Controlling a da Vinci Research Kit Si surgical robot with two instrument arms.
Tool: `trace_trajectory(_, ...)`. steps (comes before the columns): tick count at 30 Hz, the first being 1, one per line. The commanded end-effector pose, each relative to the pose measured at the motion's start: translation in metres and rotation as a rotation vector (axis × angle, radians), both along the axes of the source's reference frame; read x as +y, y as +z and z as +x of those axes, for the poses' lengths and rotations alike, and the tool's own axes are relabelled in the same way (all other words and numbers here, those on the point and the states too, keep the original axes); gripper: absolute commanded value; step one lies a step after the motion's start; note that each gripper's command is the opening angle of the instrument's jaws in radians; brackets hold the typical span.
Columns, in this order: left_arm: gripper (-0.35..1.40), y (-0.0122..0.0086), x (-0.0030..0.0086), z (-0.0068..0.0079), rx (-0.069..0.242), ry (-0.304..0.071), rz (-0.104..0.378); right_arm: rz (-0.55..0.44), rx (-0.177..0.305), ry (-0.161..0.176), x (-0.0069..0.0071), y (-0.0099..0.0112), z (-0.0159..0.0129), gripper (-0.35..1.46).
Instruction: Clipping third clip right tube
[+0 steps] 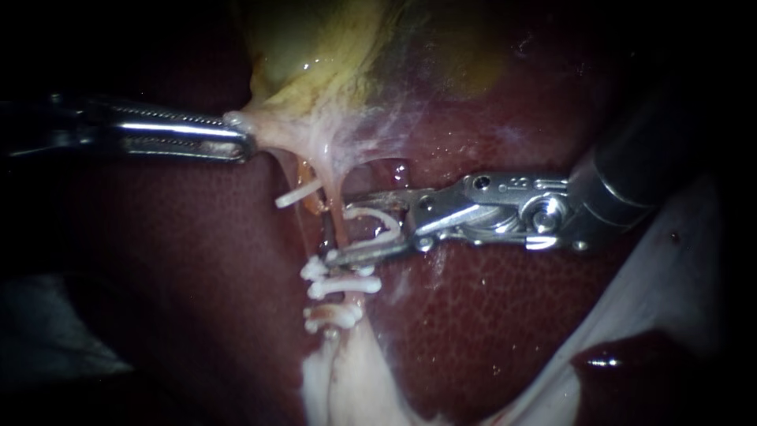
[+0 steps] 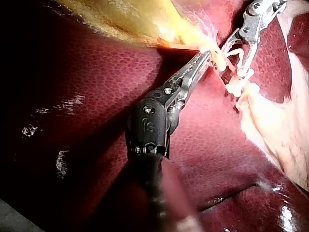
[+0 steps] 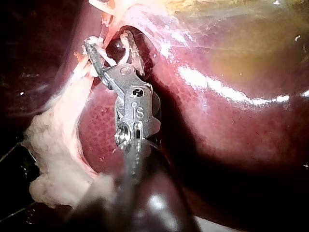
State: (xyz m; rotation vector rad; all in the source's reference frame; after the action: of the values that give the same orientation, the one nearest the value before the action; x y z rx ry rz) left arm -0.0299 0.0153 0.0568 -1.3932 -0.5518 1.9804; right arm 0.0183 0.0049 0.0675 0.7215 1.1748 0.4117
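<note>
Endoscope view: the left instrument (image 1: 240,140) has its jaws clamped together on the pale neck of the gallbladder (image 1: 315,63), which stretches away from their tips. The right instrument (image 1: 339,227) has its jaws apart. Each jaw carries one leg of an open clip (image 1: 392,225), whose bend sits back towards the jaw hinge. The right tube (image 1: 337,189) runs across between the two jaws, inside the open clip. Just beyond the lower jaw, further along the same strand, closed clips (image 1: 344,285) sit close together. Beyond the jaw tips, one more clip, the far clip (image 1: 298,193), sits on a thin orange strand. The liver (image 1: 473,315) lies under both instruments.

Left wrist view: the left instrument (image 2: 205,54) has its jaws together, and their tips pinch the tapering end of the gallbladder (image 2: 130,24). Just ahead of these tips is the right instrument (image 2: 232,63), jaws apart around the open clip (image 2: 235,50). The closed clips (image 2: 236,89) lie just past its lower jaw. The liver (image 2: 96,96) lies beneath.

Right wrist view: the right instrument (image 3: 110,43) shows a clear gap between its jaws, with a white leg of the open clip (image 3: 126,50) along one jaw. Pink tissue crosses at the jaw tips, but the tube itself is hard to pick out there. The liver (image 3: 217,121) is beside the shaft.
</note>
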Motion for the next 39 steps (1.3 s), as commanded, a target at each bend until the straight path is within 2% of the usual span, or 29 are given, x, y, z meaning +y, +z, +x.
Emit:
trace_trajectory(1,-0.35,0.0000,0.0000,0.0000,0.001,-0.001,0.000,0.006,0.014,-0.001,0.0000,0.0000,0.0000,0.47)
trace_trajectory(10,-0.35,0.0001,0.0000,0.0000,0.001,-0.001,-0.001,0.117,0.132,0.014,0.0003,-0.0002,0.0007,0.47)
trace_trajectory(16,-0.35,0.0003,0.0001,0.0001,0.000,0.000,-0.001,0.172,0.200,0.008,0.0005,-0.0008,0.0011,0.46)
trace_trajectory(18,-0.35,0.0004,0.0001,0.0001,0.000,0.000,-0.001,0.191,0.223,0.004,0.0007,-0.0011,0.0012,0.45)
trace_trajectory(22,-0.35,0.0005,0.0000,0.0001,0.000,0.001,-0.002,0.216,0.258,0.020,0.0015,-0.0020,0.0013,0.45)
trace_trajectory(31,-0.35,0.0008,0.0002,0.0002,-0.001,0.002,-0.002,0.245,0.300,0.045,0.0033,-0.0040,0.0012,0.43)
trace_trajectory(39,-0.35,0.0011,0.0002,0.0003,-0.003,0.001,-0.004,0.264,0.297,0.043,0.0032,-0.0043,0.0011,0.40)
